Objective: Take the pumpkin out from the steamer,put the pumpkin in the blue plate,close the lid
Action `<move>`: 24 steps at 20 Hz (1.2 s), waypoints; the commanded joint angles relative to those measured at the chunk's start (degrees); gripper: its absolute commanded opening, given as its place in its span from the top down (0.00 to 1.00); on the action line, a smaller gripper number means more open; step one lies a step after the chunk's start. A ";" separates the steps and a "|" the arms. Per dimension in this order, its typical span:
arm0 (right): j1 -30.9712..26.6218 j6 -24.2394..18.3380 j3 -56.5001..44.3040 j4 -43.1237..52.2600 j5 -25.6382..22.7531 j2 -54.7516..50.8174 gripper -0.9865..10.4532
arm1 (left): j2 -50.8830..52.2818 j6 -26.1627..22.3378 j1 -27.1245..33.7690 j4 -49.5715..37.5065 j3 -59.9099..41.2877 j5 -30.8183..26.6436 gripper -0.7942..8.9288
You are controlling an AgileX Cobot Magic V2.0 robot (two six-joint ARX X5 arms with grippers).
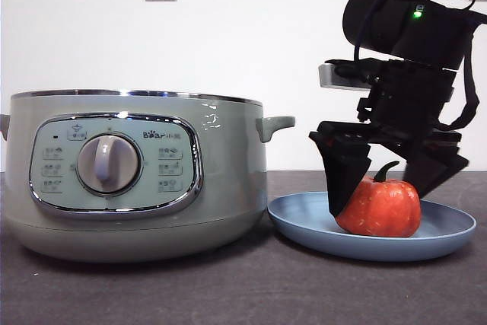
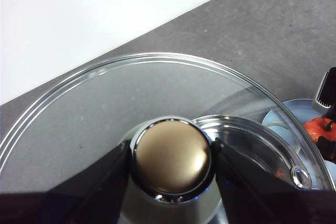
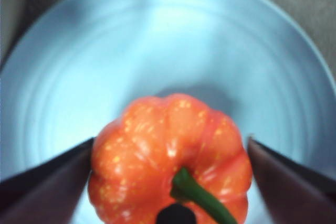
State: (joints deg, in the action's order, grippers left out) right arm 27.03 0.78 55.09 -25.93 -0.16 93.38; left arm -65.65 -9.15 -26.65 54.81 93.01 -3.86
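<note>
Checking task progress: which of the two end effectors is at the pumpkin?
The right end effector, its jaws either side of the pumpkin on the blue plate. The left end effector grips the lid's knob instead.

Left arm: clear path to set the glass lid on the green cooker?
Probably yes. Left gripper is shut on the glass lid's knob; the sage-green cooker stands open-topped, and the right gripper is off beside it at the orange pumpkin.
</note>
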 commanded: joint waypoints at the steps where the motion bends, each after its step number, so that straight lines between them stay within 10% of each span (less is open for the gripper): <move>1: -0.07 1.11 -0.39 -0.35 -0.11 -1.99 0.42 | 0.57 0.11 -0.02 -2.62 1.07 -0.07 0.93; 24: -0.83 3.52 -0.39 -1.70 -0.42 -39.06 0.42 | 0.57 9.75 -2.69 -30.93 -30.67 4.17 0.93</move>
State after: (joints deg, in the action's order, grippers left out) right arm 26.22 3.70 55.05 -27.70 -0.27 54.35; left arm -65.69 -0.36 -29.04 27.14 61.84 0.23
